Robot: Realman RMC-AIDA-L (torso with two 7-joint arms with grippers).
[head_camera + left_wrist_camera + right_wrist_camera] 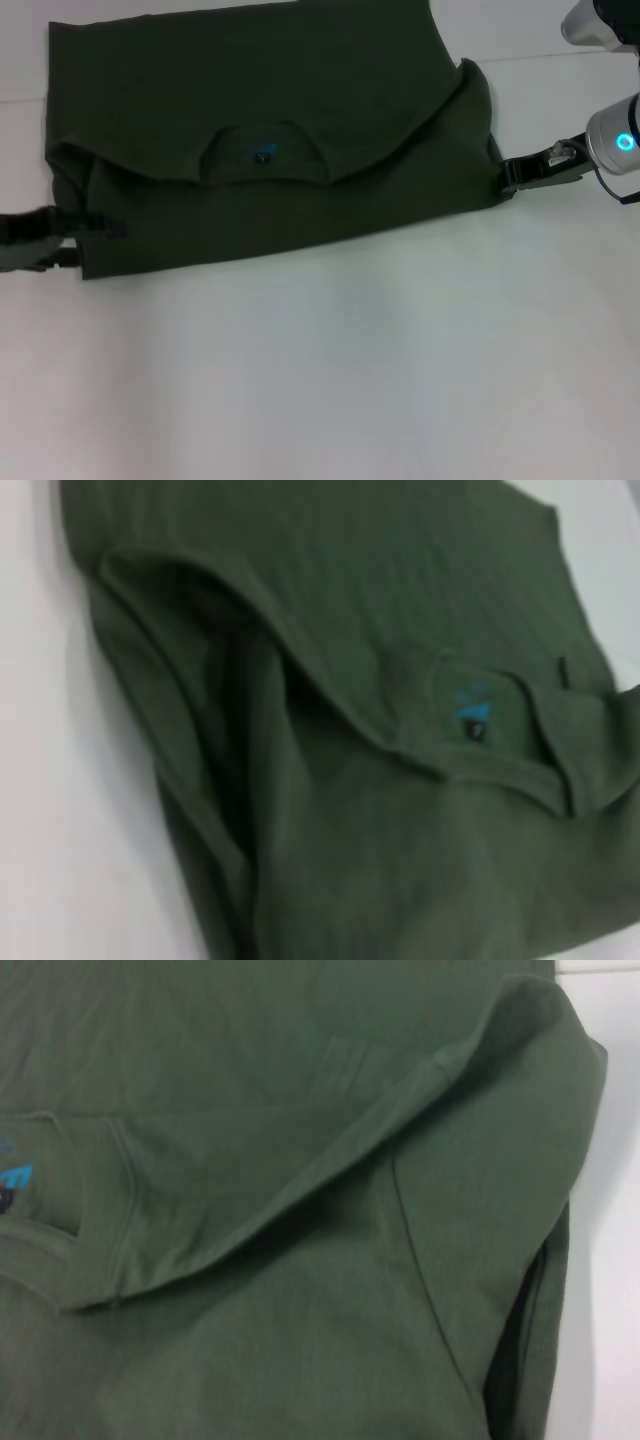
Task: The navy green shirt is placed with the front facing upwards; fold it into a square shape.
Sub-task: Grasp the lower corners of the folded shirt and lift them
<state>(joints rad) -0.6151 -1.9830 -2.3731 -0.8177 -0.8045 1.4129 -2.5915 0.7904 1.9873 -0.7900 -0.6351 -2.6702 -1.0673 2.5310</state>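
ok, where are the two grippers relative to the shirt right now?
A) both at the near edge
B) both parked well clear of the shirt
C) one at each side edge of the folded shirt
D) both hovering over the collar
C: in the head view the left gripper sits at the left edge of the navy green shirt and the right gripper at its right edge, with the collar midway between them.

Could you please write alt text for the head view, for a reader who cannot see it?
A navy green shirt lies partly folded on a white table, its collar and small blue neck label showing near the middle. The left tool sits at the shirt's left edge and the right tool at its right edge.
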